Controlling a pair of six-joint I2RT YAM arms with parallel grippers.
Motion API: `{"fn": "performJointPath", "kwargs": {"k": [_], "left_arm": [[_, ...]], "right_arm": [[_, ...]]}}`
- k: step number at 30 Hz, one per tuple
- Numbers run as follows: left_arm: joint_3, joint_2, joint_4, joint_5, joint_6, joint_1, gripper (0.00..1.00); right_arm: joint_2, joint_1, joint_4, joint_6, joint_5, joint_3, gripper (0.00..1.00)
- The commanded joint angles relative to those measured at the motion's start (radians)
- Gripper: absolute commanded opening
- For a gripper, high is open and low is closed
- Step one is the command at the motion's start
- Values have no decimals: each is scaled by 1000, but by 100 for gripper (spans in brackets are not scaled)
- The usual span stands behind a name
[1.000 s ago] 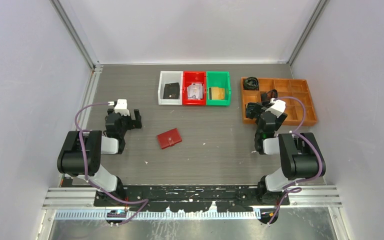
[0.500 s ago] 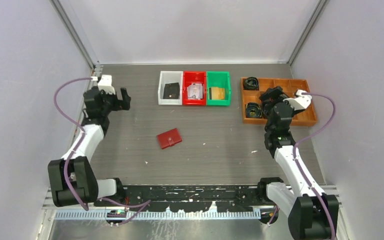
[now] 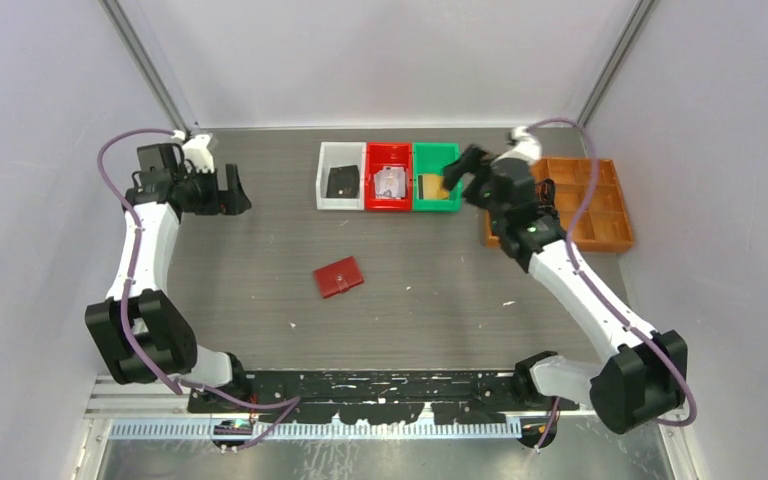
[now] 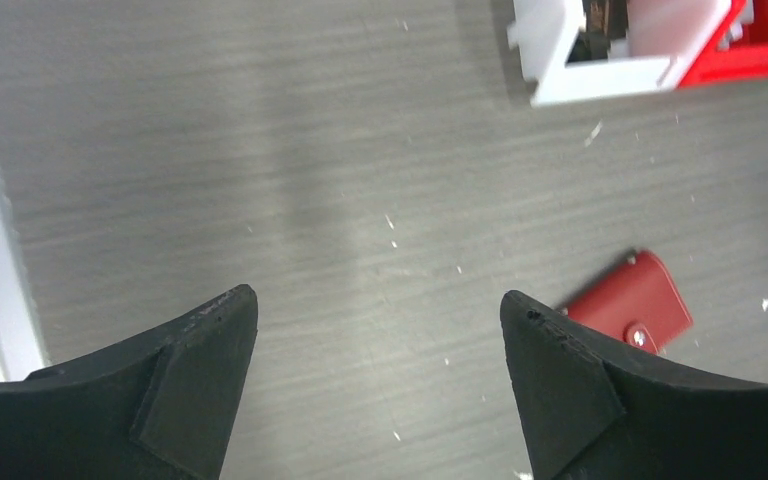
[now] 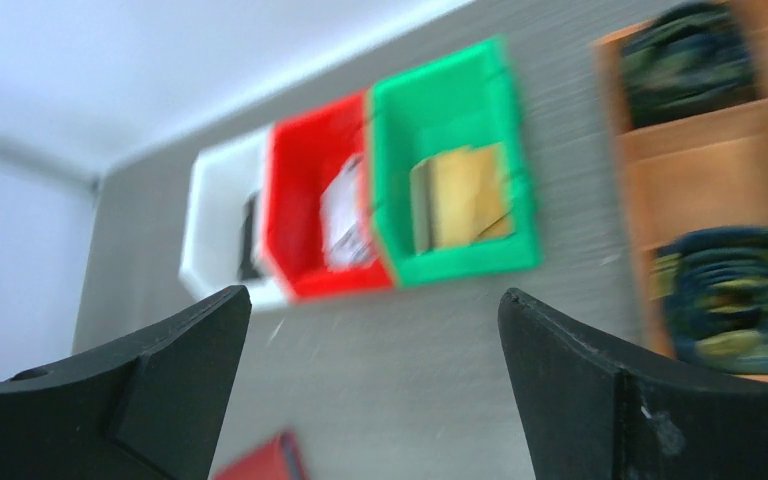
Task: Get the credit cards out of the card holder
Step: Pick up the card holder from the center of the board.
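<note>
The red card holder (image 3: 339, 277) lies closed and flat on the grey table, near the middle. It also shows in the left wrist view (image 4: 632, 309) beside the right finger, and as a blurred red corner in the right wrist view (image 5: 263, 463). No credit cards show outside it. My left gripper (image 3: 232, 190) is open and empty, raised at the far left, well away from the holder. My right gripper (image 3: 460, 168) is open and empty, raised over the green bin at the back. Both sets of jaws stand wide apart in the wrist views.
Three small bins stand at the back: white (image 3: 340, 177) with a flat black item, red (image 3: 388, 177) with a pale item, green (image 3: 435, 178) with a tan item. An orange compartment tray (image 3: 590, 200) with dark coils stands at the back right. Metal frame posts line the table's sides.
Both arms have unfolded from their rest poses and reached up and back. The left gripper rose at the far left; the right gripper swung left from the orange tray to the green bin. The holder has not moved.
</note>
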Motion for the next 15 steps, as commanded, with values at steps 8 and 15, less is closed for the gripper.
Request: {"fn": "performJointPath", "kwargs": {"k": [8,15], "left_arm": [[-48,-82,-230,172,126,9,93],[-80,-65,-312,245,177,-36,100]], "right_arm": [[173,473,-283,-140,51,159,99],[420,637,-310,-147,-48,274,99]]}}
